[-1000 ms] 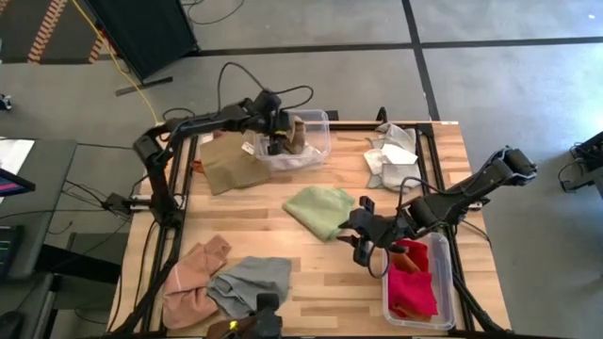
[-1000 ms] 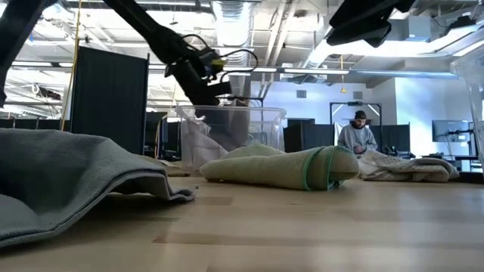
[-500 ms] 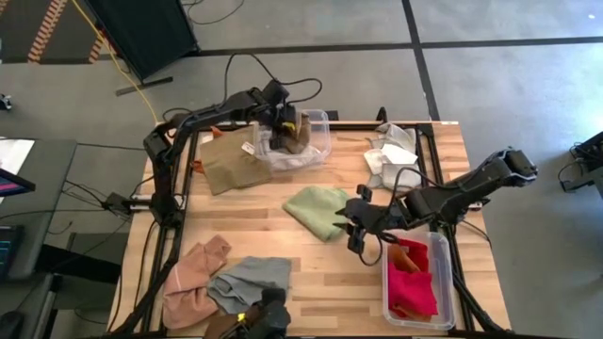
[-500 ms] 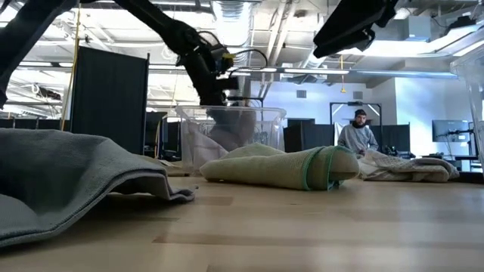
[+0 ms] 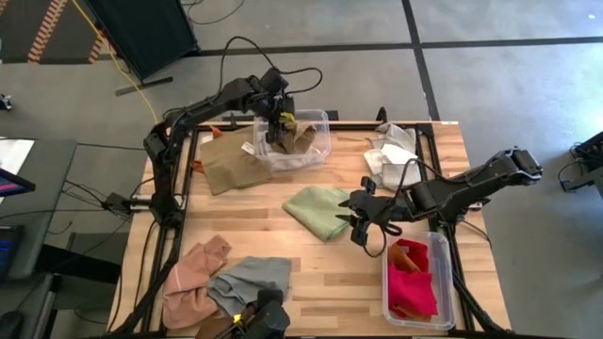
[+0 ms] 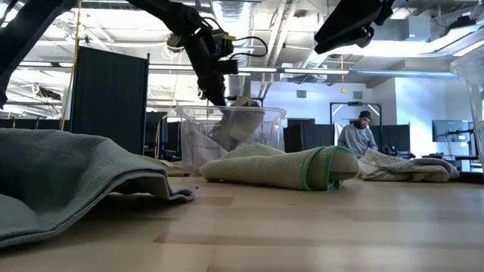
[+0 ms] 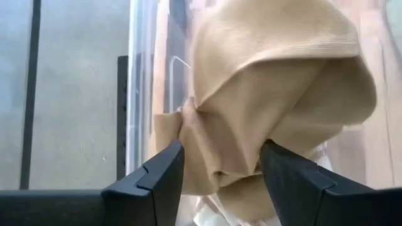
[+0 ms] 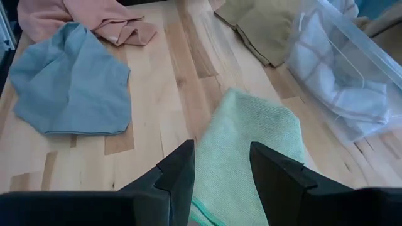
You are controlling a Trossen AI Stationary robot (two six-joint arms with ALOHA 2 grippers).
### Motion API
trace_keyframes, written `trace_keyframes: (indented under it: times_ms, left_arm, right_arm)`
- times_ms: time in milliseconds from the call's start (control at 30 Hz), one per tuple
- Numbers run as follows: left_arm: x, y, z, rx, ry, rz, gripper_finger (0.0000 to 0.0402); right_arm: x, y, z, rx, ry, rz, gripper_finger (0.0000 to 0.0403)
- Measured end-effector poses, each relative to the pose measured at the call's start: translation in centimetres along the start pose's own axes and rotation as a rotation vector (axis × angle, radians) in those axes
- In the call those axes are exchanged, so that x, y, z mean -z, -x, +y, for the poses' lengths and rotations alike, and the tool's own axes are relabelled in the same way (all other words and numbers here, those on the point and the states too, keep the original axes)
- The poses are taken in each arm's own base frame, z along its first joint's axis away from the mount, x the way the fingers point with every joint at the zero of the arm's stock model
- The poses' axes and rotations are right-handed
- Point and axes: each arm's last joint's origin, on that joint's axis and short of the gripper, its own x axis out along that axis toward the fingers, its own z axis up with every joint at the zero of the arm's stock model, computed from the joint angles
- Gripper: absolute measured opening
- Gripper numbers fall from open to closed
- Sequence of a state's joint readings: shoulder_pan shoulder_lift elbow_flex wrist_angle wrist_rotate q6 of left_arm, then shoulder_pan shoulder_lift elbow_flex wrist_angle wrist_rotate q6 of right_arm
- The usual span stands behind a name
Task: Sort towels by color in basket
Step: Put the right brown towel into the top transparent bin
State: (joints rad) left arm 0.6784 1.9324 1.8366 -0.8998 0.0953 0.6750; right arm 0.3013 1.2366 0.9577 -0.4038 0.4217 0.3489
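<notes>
A clear bin (image 5: 323, 151) stands at the table's far edge, with a tan towel (image 7: 270, 81) heaped in it on white checked cloth. My left gripper (image 7: 221, 150) hangs open just above that heap; in the low view the left gripper (image 6: 218, 92) is over the bin's rim. A light green towel (image 5: 318, 209) lies flat mid-table. My right gripper (image 8: 222, 157) hovers open over its right part, clear of it. A second clear bin (image 5: 445, 282) at the near right holds red towels (image 5: 411, 287).
An olive-tan towel (image 5: 229, 162) lies left of the far bin. A pink towel (image 5: 191, 278) and a grey towel (image 5: 250, 282) lie at the near left, and white towels (image 5: 391, 155) at the far right. Bare wood shows between the green and grey towels.
My left gripper has opened and risen a little, to just above the tan towel, which stays heaped in the bin. My right gripper has drifted a little toward the far edge over the green towel's right part, still open.
</notes>
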Motion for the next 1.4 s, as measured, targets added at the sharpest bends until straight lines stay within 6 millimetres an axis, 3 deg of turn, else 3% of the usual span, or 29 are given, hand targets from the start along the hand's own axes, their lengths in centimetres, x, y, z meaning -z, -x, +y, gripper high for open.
trace_keyframes:
  times_ms: [233, 533, 700, 833, 1067, 1233, 1400]
  left_arm:
    - [-0.7, 0.2, -0.4, 0.084, -0.005, -0.091, 0.0199]
    - [-0.2, -4.3, -0.7, 0.128, 0.036, -0.028, 0.0177]
    - [-0.2, -4.2, -0.6, 0.109, 0.036, -0.019, 0.0174]
    - [-1.4, -0.8, -0.1, 0.056, 0.047, -0.09, 0.0174]
    - [-3.1, 7.9, -0.4, -0.031, 0.063, -0.231, 0.0175]
    - [-3.0, 13.5, -3.7, 0.009, 0.057, -0.253, 0.0175]
    - [-2.6, 17.4, -8.9, 0.123, 0.019, -0.233, 0.0175]
  right_arm:
    - [0.1, 0.4, 0.1, -0.008, 0.013, 0.006, 0.0179]
    - [0.2, 0.4, -0.3, 0.04, -0.004, 0.01, 0.0179]
    - [0.3, 0.4, -0.4, 0.046, -0.015, 0.021, 0.0179]
    - [0.3, 0.4, -0.4, 0.047, -0.017, 0.02, 0.0179]
    - [0.1, 0.3, -0.8, 0.069, -0.029, 0.014, 0.0179]
    - [0.1, 0.3, -0.8, 0.069, -0.005, 0.015, 0.0179]
    - [0.1, 0.3, -0.8, 0.069, 0.02, 0.016, 0.0179]
